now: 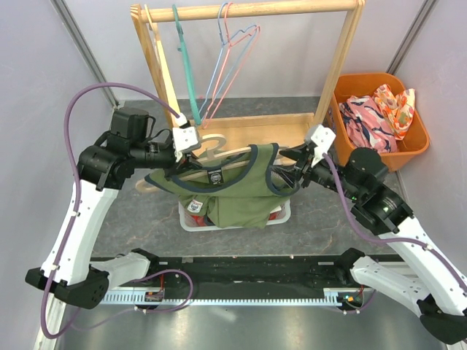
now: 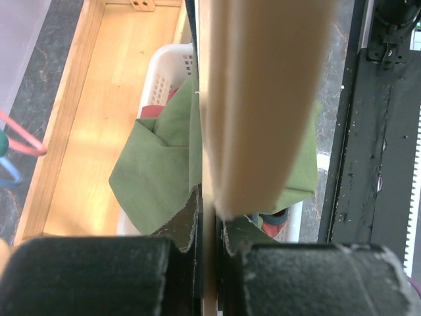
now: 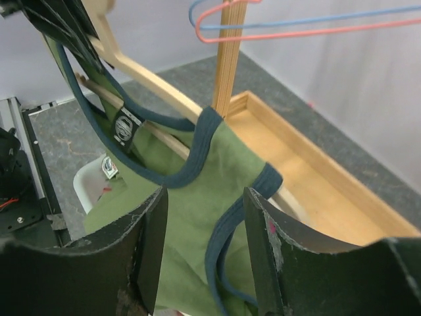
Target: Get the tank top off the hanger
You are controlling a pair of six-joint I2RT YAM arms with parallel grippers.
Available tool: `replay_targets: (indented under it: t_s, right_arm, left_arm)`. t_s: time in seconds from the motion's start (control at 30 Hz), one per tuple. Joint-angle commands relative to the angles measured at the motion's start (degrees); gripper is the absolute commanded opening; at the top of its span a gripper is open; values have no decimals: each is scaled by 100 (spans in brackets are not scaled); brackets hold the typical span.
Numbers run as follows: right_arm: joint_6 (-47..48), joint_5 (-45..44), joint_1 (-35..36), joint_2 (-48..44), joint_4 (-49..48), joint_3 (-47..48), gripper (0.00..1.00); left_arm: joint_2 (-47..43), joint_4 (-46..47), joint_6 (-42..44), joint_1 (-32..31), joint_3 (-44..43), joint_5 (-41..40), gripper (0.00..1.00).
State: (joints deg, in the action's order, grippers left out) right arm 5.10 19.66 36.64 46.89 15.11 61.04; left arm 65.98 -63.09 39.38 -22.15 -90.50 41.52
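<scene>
Strap stage; left pincer point(image 2: 209, 227) clamped on pale wooden hanger point(image 2: 263, 99); right pincer point(image 3: 204, 201) parted around navy strap point(image 3: 205, 128) of olive-green tank top point(image 1: 233, 193), holding nothing; next, probably: close, draw strap off.

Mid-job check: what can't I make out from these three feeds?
Top view: the tank top drapes over the white basket, hiding most of its contents.
Left wrist view: the blurred wooden hanger, clamped in the left gripper, blocks most of the garment.
Right wrist view: the blue strap runs off the bottom edge between the fingers of the right gripper; contact unclear.
The neck label text is too small.
</scene>
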Motion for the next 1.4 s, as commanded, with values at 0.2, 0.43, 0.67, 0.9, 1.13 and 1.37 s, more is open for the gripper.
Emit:
replay_targets:
  t_s: [0.2, 0.43, 0.67, 0.9, 1.13, 1.37]
  right_arm:
    - [-483, 82, 18, 92, -570, -593, 52]
    - [-887, 82, 18, 346, -1413, -856, 47]
    - [-1493, 196, 18, 566, -2328, -1146, 12]
    - [-1556, 152, 18, 268, -2312, -1138, 0]
    - [-1442, -323, 10, -137, -1934, -1164, 0]
    - [-1583, -278, 10, -13, -1766, -1296, 45]
  left_arm:
    - [-287, 227, -176, 150, -100, 146, 2]
    - [-305, 174, -141, 202, -82, 322, 2]
    - [-357, 174, -114, 211, 6, 383, 2]
    - [-348, 174, -88, 238, 67, 366, 2]
    - [-348, 201, -70, 238, 85, 322, 2]
    - [-366, 192, -88, 264, 76, 331, 2]
